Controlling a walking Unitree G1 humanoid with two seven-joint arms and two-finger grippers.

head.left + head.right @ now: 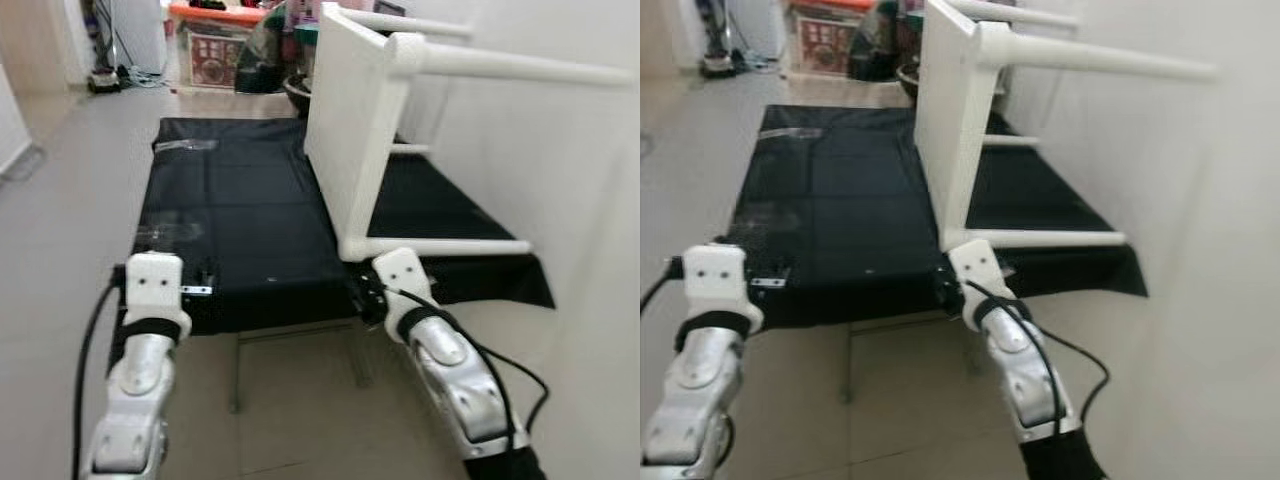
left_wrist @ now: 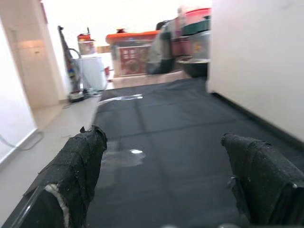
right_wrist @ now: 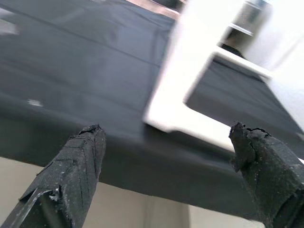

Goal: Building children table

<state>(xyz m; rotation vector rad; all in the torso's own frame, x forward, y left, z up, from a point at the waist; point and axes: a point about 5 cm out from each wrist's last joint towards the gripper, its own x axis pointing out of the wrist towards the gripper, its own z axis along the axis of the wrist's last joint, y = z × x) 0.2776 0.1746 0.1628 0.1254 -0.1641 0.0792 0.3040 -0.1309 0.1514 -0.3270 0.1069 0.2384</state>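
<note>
A small white children's table (image 1: 350, 120) lies tipped on its side on a low work table covered in black cloth (image 1: 240, 210). Its top stands on edge, and its round legs (image 1: 500, 65) point right toward the wall. My right gripper (image 3: 166, 128) is open at the cloth's near edge. It sits just below the white table's lower near corner (image 3: 190, 80), touching nothing. My left gripper (image 2: 164, 137) is open over the near left corner of the cloth, with nothing between its fingers (image 2: 80, 175). The white tabletop (image 2: 256, 66) stands to its right.
A white wall (image 1: 560, 200) runs close along the right. Clear plastic wrap (image 1: 185, 147) lies on the cloth at the far left. A bin with an orange lid (image 1: 215, 40), a dark bowl (image 1: 298, 92) and clutter stand behind. Bare tiled floor (image 1: 60, 200) lies left.
</note>
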